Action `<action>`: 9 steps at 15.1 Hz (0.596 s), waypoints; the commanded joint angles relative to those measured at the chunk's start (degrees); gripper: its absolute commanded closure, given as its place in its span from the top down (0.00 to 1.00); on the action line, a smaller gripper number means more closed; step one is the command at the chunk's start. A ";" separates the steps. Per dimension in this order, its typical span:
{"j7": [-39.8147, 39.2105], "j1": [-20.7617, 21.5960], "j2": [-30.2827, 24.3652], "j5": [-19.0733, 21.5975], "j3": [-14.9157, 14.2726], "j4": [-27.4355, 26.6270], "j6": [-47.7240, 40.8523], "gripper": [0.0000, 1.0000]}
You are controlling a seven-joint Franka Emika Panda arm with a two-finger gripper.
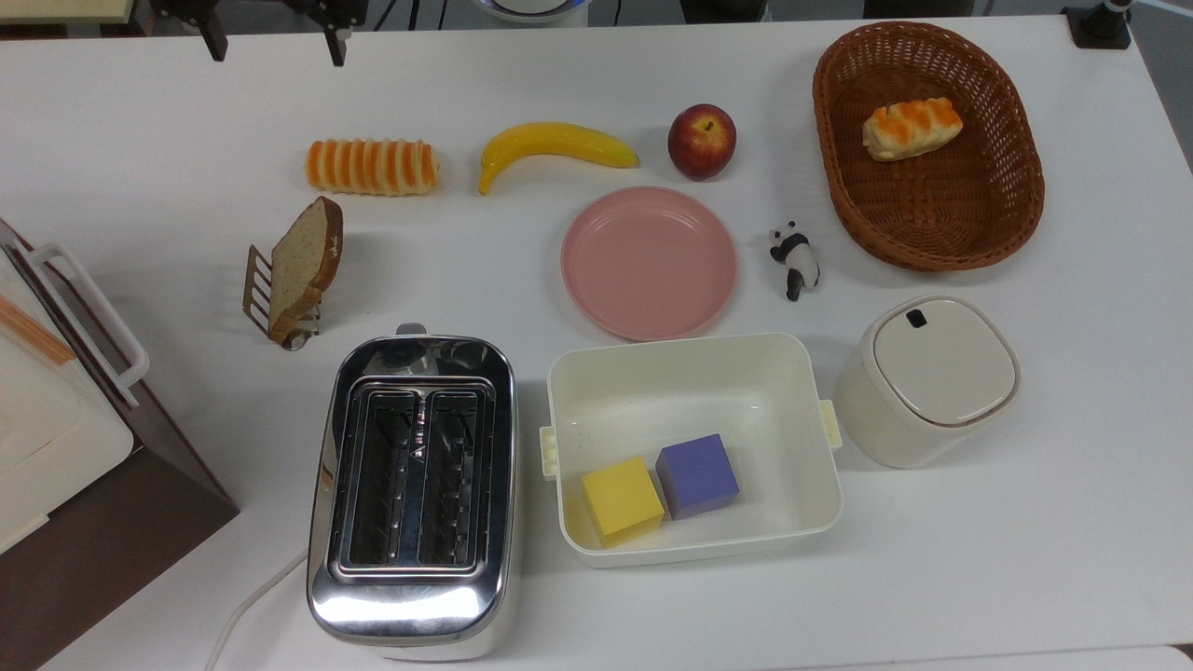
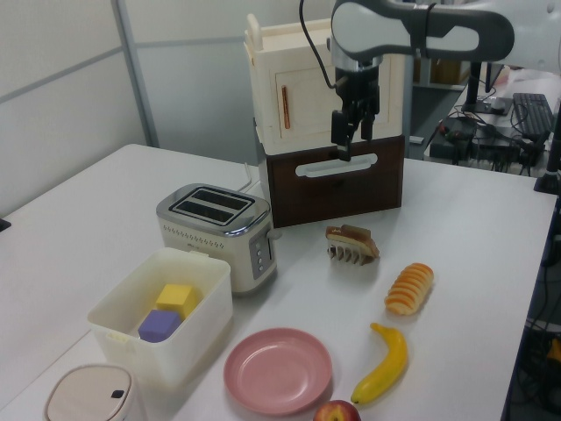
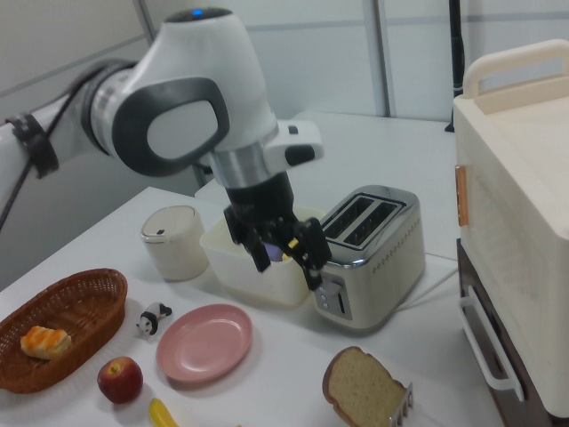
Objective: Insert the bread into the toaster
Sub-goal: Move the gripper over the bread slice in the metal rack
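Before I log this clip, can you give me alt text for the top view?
A slice of bread leans in a small wire rack on a white table, just above a chrome toaster with both slots empty. The gripper, fingers apart, hangs at the top edge.

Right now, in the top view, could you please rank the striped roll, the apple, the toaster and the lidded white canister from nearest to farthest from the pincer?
The pincer is at the top view's upper left edge.
1. Striped roll, just below it, toward the top view's right.
2. Apple, along the upper row, mid-table.
3. Toaster, low on the top view's left.
4. Lidded white canister, lower on the top view's right.
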 commanded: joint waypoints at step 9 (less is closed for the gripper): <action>-4.13 -0.41 -0.15 -6.87 0.11 -15.28 12.59 1.00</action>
